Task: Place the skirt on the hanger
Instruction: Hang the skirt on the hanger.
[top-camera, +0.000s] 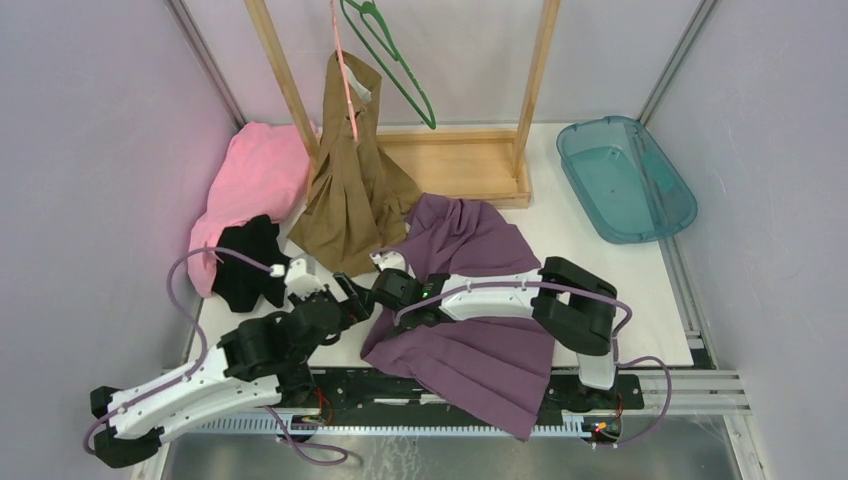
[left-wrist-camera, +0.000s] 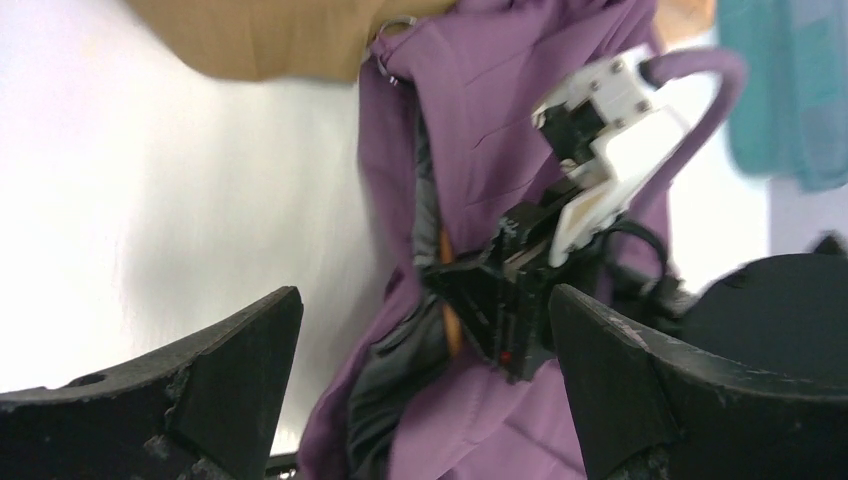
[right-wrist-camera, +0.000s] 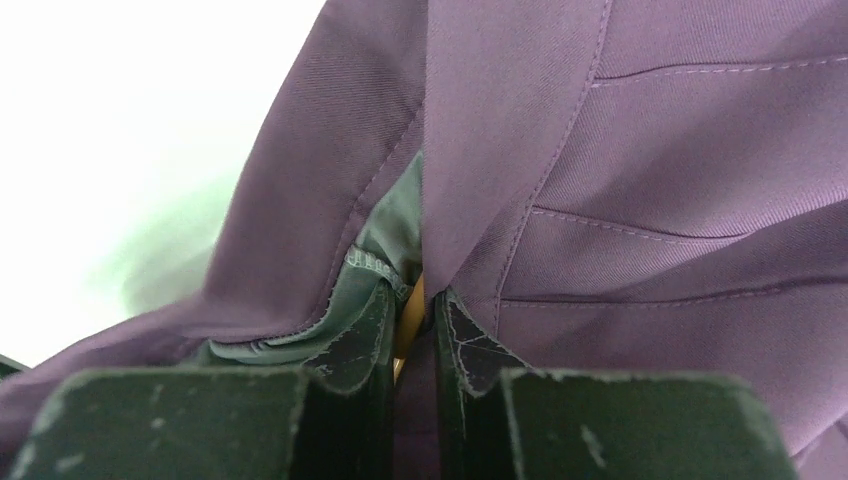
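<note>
The purple skirt (top-camera: 480, 355) is lying crumpled on the white desk (top-camera: 600, 260), spreading from the wooden rack (top-camera: 455, 165) toward the near edge, where its hem is hanging over the rail. The right arm is stretching across it and hiding the middle of the fabric from above. The right tool (right-wrist-camera: 415, 300) is pinching the skirt's edge beside the grey lining, with the fingers nearly meeting. A tan sliver is showing in the gap between them, too small to identify. The left tool (left-wrist-camera: 425, 300) is hovering just beside it, fingers spread wide and gripping nothing. In the overhead view its tips are blending into the dark arm parts. The green hanger (top-camera: 431, 118) is dangling from the rack, its hook cut off by the top of the frame. A brown garment (top-camera: 350, 190) is hanging beside it.
</note>
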